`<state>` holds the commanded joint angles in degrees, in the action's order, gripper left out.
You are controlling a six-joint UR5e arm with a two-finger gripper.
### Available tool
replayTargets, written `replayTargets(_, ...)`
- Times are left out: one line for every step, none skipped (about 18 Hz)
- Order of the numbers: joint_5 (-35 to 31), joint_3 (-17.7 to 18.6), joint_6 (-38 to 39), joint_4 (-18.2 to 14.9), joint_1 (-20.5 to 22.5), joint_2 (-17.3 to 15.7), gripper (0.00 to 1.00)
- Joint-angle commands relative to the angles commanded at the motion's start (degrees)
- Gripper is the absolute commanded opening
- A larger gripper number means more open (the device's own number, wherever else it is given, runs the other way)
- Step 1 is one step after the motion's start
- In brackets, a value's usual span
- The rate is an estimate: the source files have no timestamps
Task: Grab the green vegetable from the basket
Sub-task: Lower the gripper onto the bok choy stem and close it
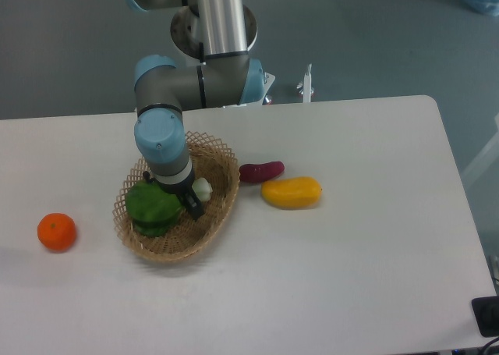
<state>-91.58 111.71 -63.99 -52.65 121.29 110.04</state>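
Note:
The green vegetable (153, 207), a toy bok choy with bright-green leaves and a pale stalk end (203, 189), lies in the tan wicker basket (220, 217) at the left of the table. My gripper (173, 195) reaches straight down into the basket, right over the vegetable. One dark finger (192, 204) shows beside the stalk; the other is hidden behind the leaves and wrist. Whether the fingers are closed on the vegetable cannot be told from this view.
A small dark-red oblong vegetable (261, 171) and a yellow oblong fruit (291, 192) lie just right of the basket. An orange (57, 232) sits at the far left. The arm's base (214, 27) stands behind the table's back edge.

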Motion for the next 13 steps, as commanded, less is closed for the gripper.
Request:
replayTargets(0.0,0.0,0.09,0.0,0.0,-0.09,0.24)
replayTargets(-0.09,-0.09,0.09,-0.09,0.0,-0.35,0.19)
replayTargets(0.0,-0.35,0.09,-0.09,0.0,-0.7,0.18)
replayTargets(0.0,-0.87,0.09,-0.17,0.09,-0.97,0.18)
replayTargets(0.0,-1.31,0.09,-0.44,0.09,-1.32,0.18)
replayTargets(-0.09,-2.19,0.0,-0.53,0.17,-1.41,0.18)
replayTargets(-0.09,-3.16,0.0,-0.87,0.26,-1.41,0.18)
replayTargets(0.0,-3.95,-0.09,-1.14,0.35,-1.41,0.18)
replayTargets(0.09,-4.56,-0.35,-1.14,0.53,-1.41,0.18)
replayTargets(0.17,-5.27,-0.35,-1.14,0.79,-1.41,0.18)
replayTargets(0.17,-5.88,-0.35,-1.23,1.14,-1.58,0.18)
replayTargets(0.35,-6.41,-0.44,-1.23,1.93,-2.1,0.18)
replayTargets(0.44,-6.94,-0.44,-1.23,2.8,-2.72,0.18)
